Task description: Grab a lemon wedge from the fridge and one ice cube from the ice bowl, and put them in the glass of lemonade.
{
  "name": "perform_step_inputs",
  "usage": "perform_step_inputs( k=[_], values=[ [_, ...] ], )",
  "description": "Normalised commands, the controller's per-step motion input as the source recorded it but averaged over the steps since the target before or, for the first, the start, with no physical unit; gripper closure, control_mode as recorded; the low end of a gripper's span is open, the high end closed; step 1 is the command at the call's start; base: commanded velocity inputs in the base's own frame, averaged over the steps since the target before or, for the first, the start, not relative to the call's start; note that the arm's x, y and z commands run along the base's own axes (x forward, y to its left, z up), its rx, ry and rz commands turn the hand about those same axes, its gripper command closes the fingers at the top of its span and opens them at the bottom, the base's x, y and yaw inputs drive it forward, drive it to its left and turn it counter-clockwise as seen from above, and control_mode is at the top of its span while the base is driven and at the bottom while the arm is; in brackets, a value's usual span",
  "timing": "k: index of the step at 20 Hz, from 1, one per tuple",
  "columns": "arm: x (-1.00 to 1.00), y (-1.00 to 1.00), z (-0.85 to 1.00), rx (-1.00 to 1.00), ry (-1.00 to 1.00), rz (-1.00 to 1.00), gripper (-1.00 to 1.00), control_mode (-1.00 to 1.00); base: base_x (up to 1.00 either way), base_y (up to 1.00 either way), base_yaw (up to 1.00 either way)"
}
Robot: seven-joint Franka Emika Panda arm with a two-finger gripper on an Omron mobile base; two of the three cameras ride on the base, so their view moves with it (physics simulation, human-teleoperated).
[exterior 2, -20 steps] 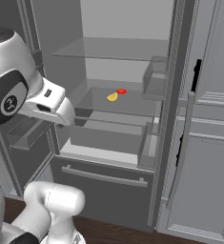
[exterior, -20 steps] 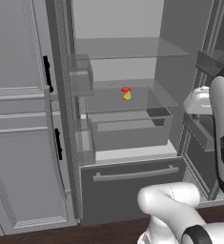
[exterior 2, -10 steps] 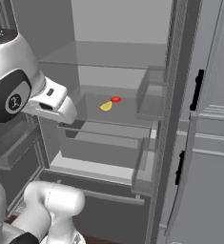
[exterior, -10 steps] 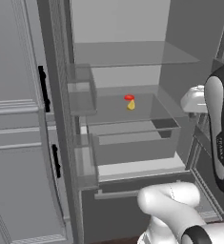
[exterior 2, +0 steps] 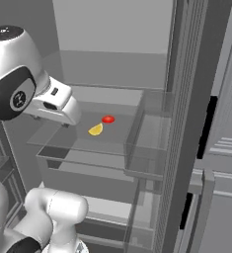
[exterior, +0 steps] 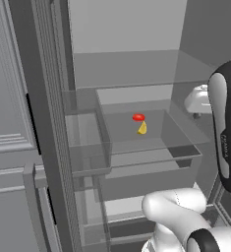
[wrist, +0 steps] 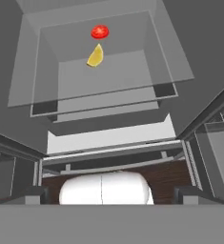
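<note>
The fridge (exterior: 122, 49) stands open in front of me. A tiny yellow lemon wedge (exterior: 143, 128) (exterior 2: 95, 130) (wrist: 95, 56) lies on a clear glass shelf (exterior: 151, 150) inside it, just in front of a small red oval thing (exterior: 138, 117) (exterior 2: 108, 119) (wrist: 99, 32). My gripper (exterior 2: 70, 117) hangs at the shelf's outer side, short of the wedge and a little above shelf level. It is open, its dark fingertips (wrist: 30, 194) wide apart with nothing between them. The ice bowl and the glass of lemonade are out of view.
A clear door bin (exterior: 85, 142) (exterior 2: 147, 143) juts out on the open door's side of the shelf. Below the shelf a drawer (wrist: 108, 133) stands pushed in. Pale grey panelled cabinets (exterior: 4, 123) (exterior 2: 226, 148) flank the fridge.
The whole picture has shifted: the base has come closer to the fridge, so the shelf and wedge look larger and nearer. The wedge and red thing lie as before. The gripper stays open.
</note>
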Motion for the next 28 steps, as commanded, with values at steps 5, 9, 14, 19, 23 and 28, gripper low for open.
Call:
perform_step_inputs(
  k=[5, 9, 14, 19, 23, 28],
  values=[
    [0.08, 0.04, -0.26, -0.01, 0.00, -0.05, -1.00, -1.00, 0.00, 0.00, -0.02],
    [0.47, 0.15, -0.45, -0.06, 0.00, -0.03, -1.00, -1.00, 0.00, 0.00, 0.00],
    [0.38, 0.28, -0.54, -0.07, 0.00, 0.00, -1.00, -1.00, 0.00, 0.00, 0.00],
    [0.34, 0.22, -0.48, -0.07, 0.00, 0.00, -1.00, -1.00, 0.00, 0.00, 0.00],
    [0.49, 0.00, -0.33, -0.02, 0.01, 0.00, -1.00, -1.00, 0.00, 0.00, 0.00],
    [0.56, -0.15, -0.32, 0.00, 0.00, 0.00, -1.00, -1.00, 0.00, 0.00, 0.00]
  ],
)
